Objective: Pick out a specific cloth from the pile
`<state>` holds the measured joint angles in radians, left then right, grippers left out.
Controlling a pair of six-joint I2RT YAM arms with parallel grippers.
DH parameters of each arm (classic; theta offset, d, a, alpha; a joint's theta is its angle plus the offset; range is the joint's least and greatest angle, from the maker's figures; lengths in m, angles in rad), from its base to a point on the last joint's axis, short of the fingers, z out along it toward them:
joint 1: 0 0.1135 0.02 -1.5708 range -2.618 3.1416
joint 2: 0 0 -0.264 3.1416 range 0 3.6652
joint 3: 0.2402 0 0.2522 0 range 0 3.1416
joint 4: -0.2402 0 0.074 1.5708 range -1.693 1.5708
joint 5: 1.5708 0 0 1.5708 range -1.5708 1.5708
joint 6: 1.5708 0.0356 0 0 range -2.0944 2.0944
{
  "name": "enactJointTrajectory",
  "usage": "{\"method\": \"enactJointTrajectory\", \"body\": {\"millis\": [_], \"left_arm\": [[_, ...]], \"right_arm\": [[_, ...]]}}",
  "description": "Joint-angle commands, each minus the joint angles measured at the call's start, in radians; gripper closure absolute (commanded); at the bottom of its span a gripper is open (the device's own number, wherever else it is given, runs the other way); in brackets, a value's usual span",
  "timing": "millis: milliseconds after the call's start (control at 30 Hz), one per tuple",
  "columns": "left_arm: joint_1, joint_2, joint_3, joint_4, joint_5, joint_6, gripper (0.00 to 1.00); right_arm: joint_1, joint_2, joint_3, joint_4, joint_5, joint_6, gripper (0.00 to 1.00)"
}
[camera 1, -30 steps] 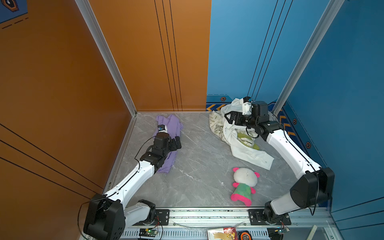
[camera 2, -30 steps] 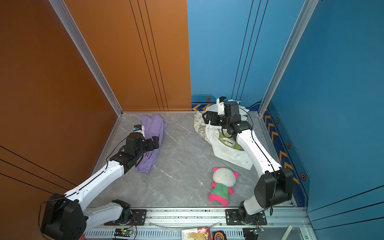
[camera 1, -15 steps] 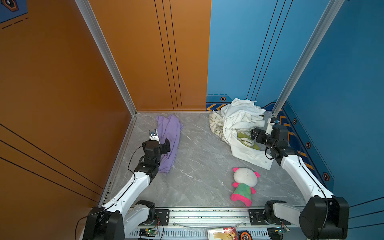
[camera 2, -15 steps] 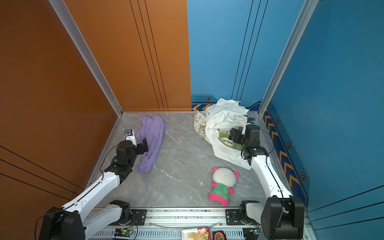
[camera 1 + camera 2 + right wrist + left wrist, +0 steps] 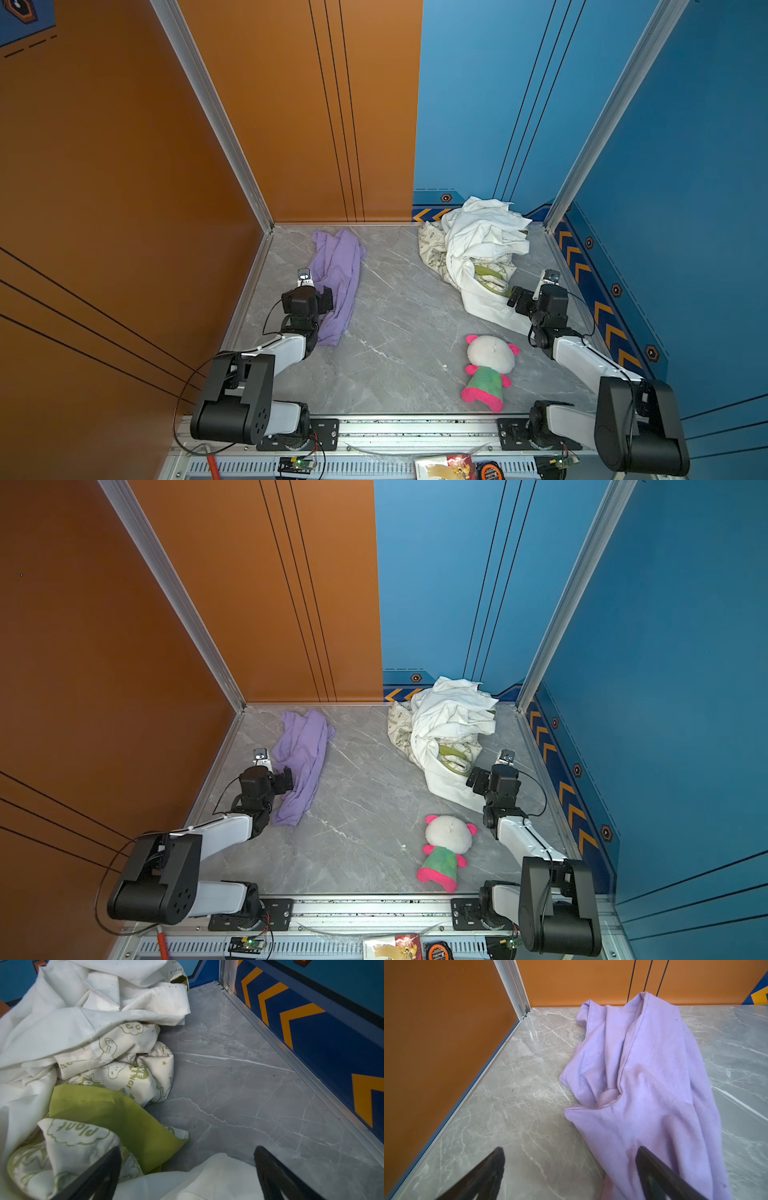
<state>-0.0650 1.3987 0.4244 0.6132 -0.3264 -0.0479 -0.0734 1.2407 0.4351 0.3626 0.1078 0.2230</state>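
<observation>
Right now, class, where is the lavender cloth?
In both top views the cloth lies left on the floor, near the orange back corner, beside the left gripper, apart from the pile.

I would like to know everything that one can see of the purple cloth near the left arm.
The cloth is plain lavender, soft and slightly fuzzy, with stitched hems. It lies crumpled in a long strip on the grey marbled table, near the back left corner, well apart from the pile. The left gripper hovers at its side edge, jaws open, holding nothing; whether a jaw touches it cannot be told.
</observation>
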Motion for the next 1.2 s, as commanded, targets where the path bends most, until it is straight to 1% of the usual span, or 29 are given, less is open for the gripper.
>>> {"method": "enactJointTrajectory", "body": {"millis": [0, 100, 167, 267, 333, 400, 500, 567, 633, 667, 700, 733, 767, 833, 1167], "left_arm": [[0.019, 0.063, 0.007, 0.118, 0.042, 0.018, 0.02], [0.031, 0.112, 0.014, 0.15, 0.049, 0.006, 0.02], [0.033, 0.113, 0.006, 0.169, 0.056, 0.009, 0.02], [0.044, 0.115, -0.018, 0.209, 0.086, 0.002, 0.02], [0.05, 0.118, -0.025, 0.22, 0.106, 0.001, 0.02], [0.051, 0.128, -0.036, 0.249, 0.121, 0.005, 0.02], [0.051, 0.144, -0.049, 0.287, 0.146, 0.015, 0.02], [0.05, 0.152, -0.055, 0.305, 0.16, 0.025, 0.02], [0.05, 0.151, -0.054, 0.306, 0.162, 0.026, 0.02], [0.05, 0.152, -0.055, 0.306, 0.161, 0.025, 0.02], [0.05, 0.152, -0.055, 0.306, 0.168, 0.026, 0.02], [0.05, 0.152, -0.056, 0.31, 0.174, 0.027, 0.02], [0.05, 0.155, -0.058, 0.316, 0.181, 0.032, 0.02], [0.047, 0.157, -0.056, 0.318, 0.185, 0.038, 0.02], [0.036, 0.165, -0.047, 0.316, 0.157, 0.047, 0.02]], "right_arm": [[-0.008, 0.043, -0.045, 0.217, 0.043, -0.049, 0.0], [-0.009, 0.1, -0.073, 0.34, 0.033, -0.062, 0.0], [-0.009, 0.121, -0.046, 0.32, 0.026, -0.057, 0.0], [-0.007, 0.154, -0.007, 0.287, -0.025, -0.07, 0.0], [-0.002, 0.174, -0.006, 0.314, -0.039, -0.06, 0.0], [0.008, 0.213, -0.033, 0.413, -0.052, -0.068, 0.0], [0.04, 0.227, -0.022, 0.401, -0.049, -0.107, 0.0], [0.057, 0.26, -0.041, 0.471, -0.057, -0.131, 0.0], [0.074, 0.308, -0.084, 0.589, -0.068, -0.154, 0.0], [0.082, 0.312, -0.09, 0.61, -0.065, -0.161, 0.0], [0.091, 0.291, -0.077, 0.547, -0.06, -0.175, 0.0], [0.098, 0.293, -0.073, 0.545, -0.058, -0.187, 0.0], [0.1, 0.308, -0.08, 0.587, -0.064, -0.189, 0.0], [0.095, 0.301, -0.074, 0.561, -0.062, -0.185, 0.0], [0.089, 0.306, -0.07, 0.563, -0.076, -0.179, 0.0]]}}
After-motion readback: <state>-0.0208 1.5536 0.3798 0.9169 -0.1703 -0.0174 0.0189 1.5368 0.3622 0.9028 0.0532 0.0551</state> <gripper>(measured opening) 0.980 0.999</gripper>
